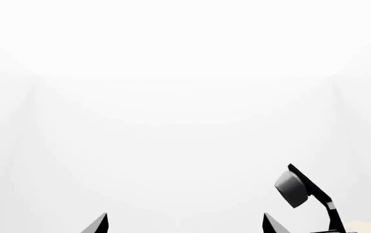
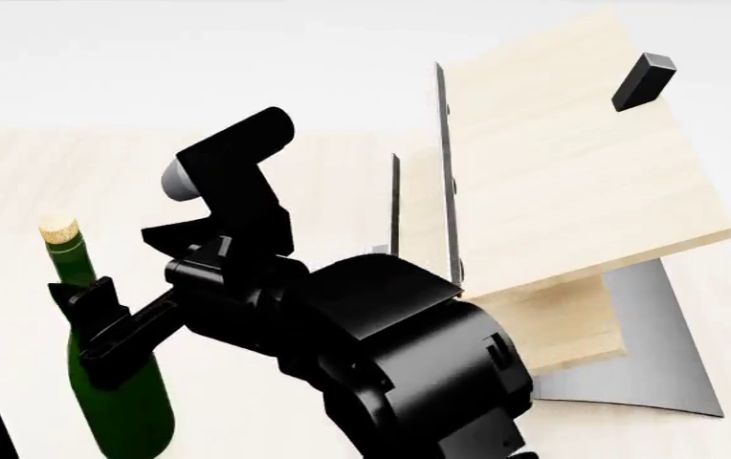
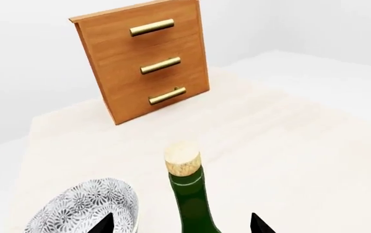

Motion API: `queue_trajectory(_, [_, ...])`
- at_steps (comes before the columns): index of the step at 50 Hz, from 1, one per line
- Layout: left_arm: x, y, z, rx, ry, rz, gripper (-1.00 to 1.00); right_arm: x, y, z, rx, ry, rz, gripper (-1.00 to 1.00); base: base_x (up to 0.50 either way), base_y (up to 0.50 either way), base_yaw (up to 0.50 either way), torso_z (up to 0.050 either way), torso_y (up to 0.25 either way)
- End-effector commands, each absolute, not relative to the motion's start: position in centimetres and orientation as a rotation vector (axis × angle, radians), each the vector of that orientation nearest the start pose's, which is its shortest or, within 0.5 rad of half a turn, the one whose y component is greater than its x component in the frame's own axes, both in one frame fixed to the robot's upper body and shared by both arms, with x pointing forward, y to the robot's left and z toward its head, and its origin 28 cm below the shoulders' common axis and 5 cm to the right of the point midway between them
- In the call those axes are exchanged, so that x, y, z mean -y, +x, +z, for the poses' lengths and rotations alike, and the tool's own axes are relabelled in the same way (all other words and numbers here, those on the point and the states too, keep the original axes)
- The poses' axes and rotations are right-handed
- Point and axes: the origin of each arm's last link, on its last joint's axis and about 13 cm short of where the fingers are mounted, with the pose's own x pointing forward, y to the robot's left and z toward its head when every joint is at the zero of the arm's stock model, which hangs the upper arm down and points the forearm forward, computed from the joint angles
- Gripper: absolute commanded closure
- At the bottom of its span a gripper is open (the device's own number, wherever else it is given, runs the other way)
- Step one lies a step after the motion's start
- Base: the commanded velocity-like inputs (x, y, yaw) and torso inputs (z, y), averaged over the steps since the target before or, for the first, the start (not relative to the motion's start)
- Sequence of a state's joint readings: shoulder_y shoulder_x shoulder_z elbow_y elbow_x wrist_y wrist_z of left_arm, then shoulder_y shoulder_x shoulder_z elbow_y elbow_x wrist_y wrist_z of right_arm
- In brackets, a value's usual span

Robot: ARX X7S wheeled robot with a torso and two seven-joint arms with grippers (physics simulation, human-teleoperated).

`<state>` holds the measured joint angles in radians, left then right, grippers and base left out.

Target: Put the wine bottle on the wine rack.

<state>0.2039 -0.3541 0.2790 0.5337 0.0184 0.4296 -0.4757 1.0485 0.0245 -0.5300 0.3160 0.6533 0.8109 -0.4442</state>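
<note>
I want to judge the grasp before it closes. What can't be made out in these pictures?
- Wine bottle: base cut off by the head view's edge; label not visible.
- Right claw: only fingertips show in the right wrist view.
- Wine rack: lower panel partly behind the arm in the head view.

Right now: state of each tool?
Left tool: open, holding nothing.
Right tool: open, straddling the wine bottle, not gripping it.

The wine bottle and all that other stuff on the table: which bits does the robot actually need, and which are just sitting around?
Needed for the job:
- wine bottle, standing upright
- wine rack, nothing on it yet
- right gripper, fingertips either side of the bottle

Just lying about:
- patterned bowl
- wooden cabinet with brass handles
</note>
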Motion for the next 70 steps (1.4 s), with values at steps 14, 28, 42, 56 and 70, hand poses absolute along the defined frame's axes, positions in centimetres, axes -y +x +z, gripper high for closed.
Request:
queue_trajectory(14, [-20.2,14.8,10.9,0.716,-0.01,0.023,-1.0,-3.0,37.3,18.9,-0.164,0.103,1.1,-1.0,0.0,0.0,0.0,0.0,0.0])
queue_trajectory(28, [-20.2,14.8,11.0,0.718,-0.011,0.024,-1.0,-3.7,38.0,17.6,-0.152,0.127,1.074,-1.0,0.0,0.0,0.0,0.0,0.0])
queue_trajectory(42, [-20.2,14.9,11.0,0.718,-0.011,0.025,-1.0,-3.4,38.4,17.4,-0.12,0.171,1.017,-1.0,0.0,0.0,0.0,0.0,0.0])
queue_trajectory(56, [-20.3,14.9,10.9,0.719,-0.013,0.028,-1.0,-3.9,37.9,17.2,-0.113,0.164,1.05,-1.0,0.0,0.0,0.0,0.0,0.0])
queue_trajectory(70, [-20.3,14.9,11.0,0.72,-0.014,0.028,-1.0,-3.9,37.7,16.5,-0.134,0.146,1.051,-1.0,0.0,0.0,0.0,0.0,0.0])
